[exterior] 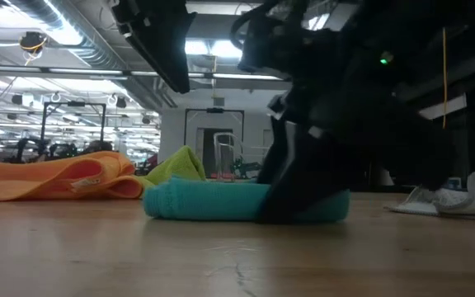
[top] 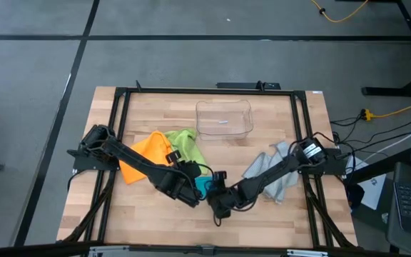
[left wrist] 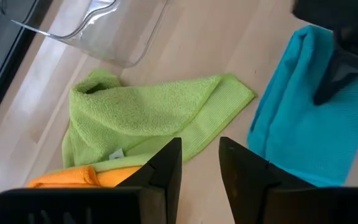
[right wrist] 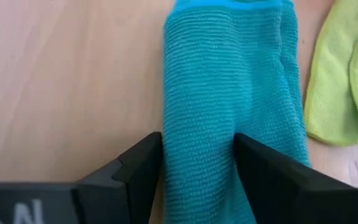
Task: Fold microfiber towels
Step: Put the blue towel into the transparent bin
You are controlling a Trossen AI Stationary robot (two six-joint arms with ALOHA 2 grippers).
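Observation:
The teal microfiber towel (right wrist: 229, 81) lies folded into a narrow strip on the table (top: 262, 214), near its middle front. My right gripper (right wrist: 197, 162) is down at it, open, and shows dark in front of it in the low view (exterior: 291, 210). My left gripper (left wrist: 201, 162) hangs open and empty above the table just left of the teal towel (top: 204, 185). The lime green towel (left wrist: 148, 112) lies rumpled beyond it, partly over the orange towel (top: 145, 153). A pale grey-blue towel (top: 277, 175) lies crumpled under my right arm. My right gripper's open fingers come slanting down from above onto the folded teal towel near one end, lying along the strip. One finger (right wrist: 138, 165) stands at its long edge (right wrist: 166, 124). The other (right wrist: 266, 174) rests on its top. The towel lies flat on the table.
A clear plastic bin (top: 225, 118) stands at the table's far middle. A black frame (top: 120, 114) runs around the tabletop. Bare wood lies along the near edge.

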